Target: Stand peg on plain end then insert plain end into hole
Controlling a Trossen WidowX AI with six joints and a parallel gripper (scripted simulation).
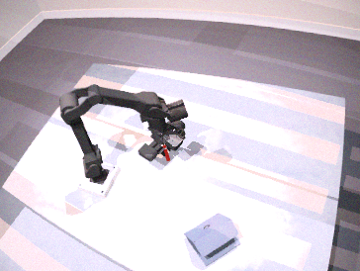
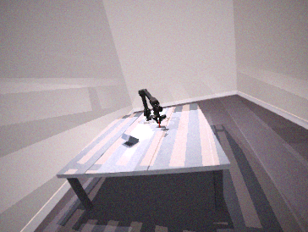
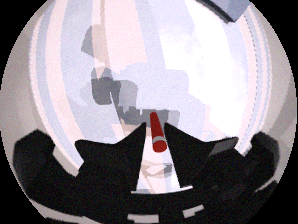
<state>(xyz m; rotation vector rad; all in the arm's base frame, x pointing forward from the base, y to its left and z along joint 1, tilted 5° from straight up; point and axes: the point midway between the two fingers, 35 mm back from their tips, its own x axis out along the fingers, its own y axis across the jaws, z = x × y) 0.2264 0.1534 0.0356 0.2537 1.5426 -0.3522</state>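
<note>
Top view. "Left to right?"
"Claw (image 1: 163, 146) (image 2: 159, 120) (image 3: 154, 125), partly closed around the peg (image 1: 167, 154) (image 2: 159, 124) (image 3: 156, 129), apparently upright on the table; grip, cannot tell. Then the sloped panel (image 1: 210, 238) (image 2: 130, 140) (image 3: 236, 7)."
"Step?"
"Probably re-grasping; next, secure, lift, align with the hole."

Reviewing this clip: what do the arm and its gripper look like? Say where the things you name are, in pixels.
The arm (image 1: 124, 97) (image 2: 149, 97) is matte black to dark grey, with chunky rounded joints and slimmer links, on a white base plate (image 1: 110, 185). Its gripper (image 1: 164, 146) (image 3: 154, 125) has two black, wedge-like fingers tapering to points. No loose cables or lettering can be made out.
</note>
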